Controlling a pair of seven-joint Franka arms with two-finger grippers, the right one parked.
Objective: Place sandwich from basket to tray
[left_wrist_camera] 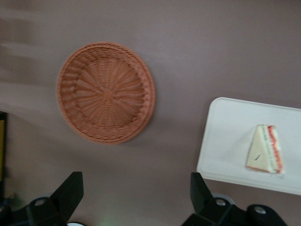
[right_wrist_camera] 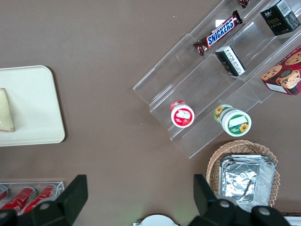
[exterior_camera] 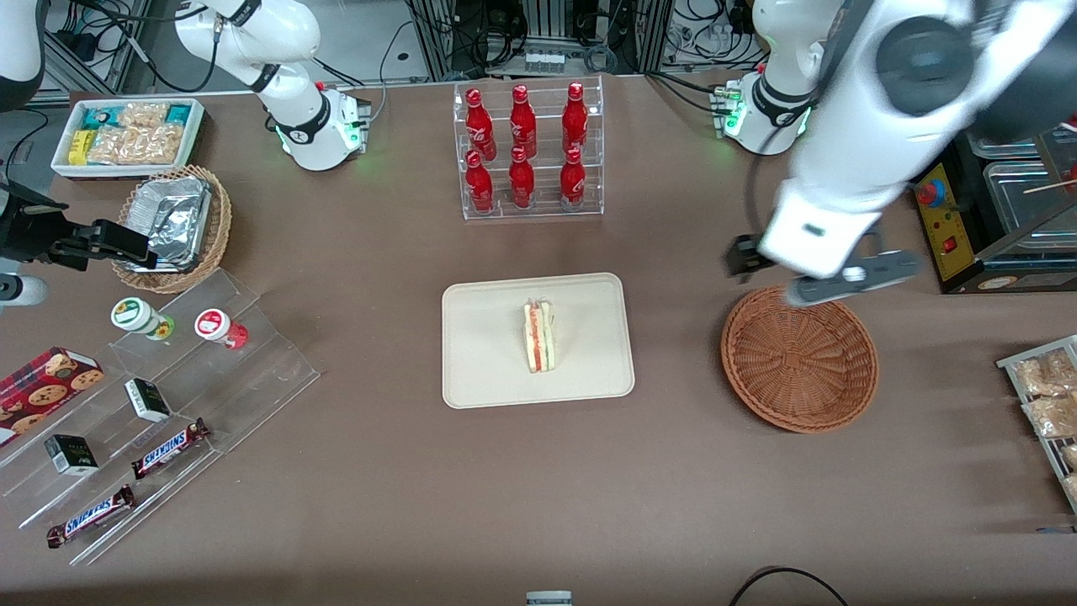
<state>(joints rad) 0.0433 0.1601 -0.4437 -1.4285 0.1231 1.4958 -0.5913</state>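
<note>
- A white bin of snack packets [exterior_camera: 126, 135] is sitting toward the parked arm's end of the brown surface [exterior_camera: 379, 471], with a tan wicker basket [exterior_camera: 214, 231] holding a foil container [exterior_camera: 172, 220] just nearer the front camera than it.
- A clear stepped display [exterior_camera: 168, 396] is carrying two small lidded cups [exterior_camera: 139, 316], dark little boxes and two Snickers bars [exterior_camera: 171, 446], with a cookie box [exterior_camera: 46, 383] lying beside it.
- A clear rack of six red bottles [exterior_camera: 526, 151] is standing farther from the front camera than the tray.
- The tray [exterior_camera: 480, 353] is lying flat at the middle of the surface, and the sandwich [exterior_camera: 538, 337] is resting on it, near its centre, with its red-orange and green filling edge showing.
- The basket [exterior_camera: 799, 362] is sitting empty toward the working arm's end of the surface, well apart from the tray.
- The end effector [exterior_camera: 803, 273] is hovering above the basket's rim on the side farther from the front camera; in the left wrist view its fingers [left_wrist_camera: 70, 190] are standing wide apart and gripping nothing.
- Trays of packaged snacks [exterior_camera: 1043, 396] are lying at the working arm's end of the surface.
</note>
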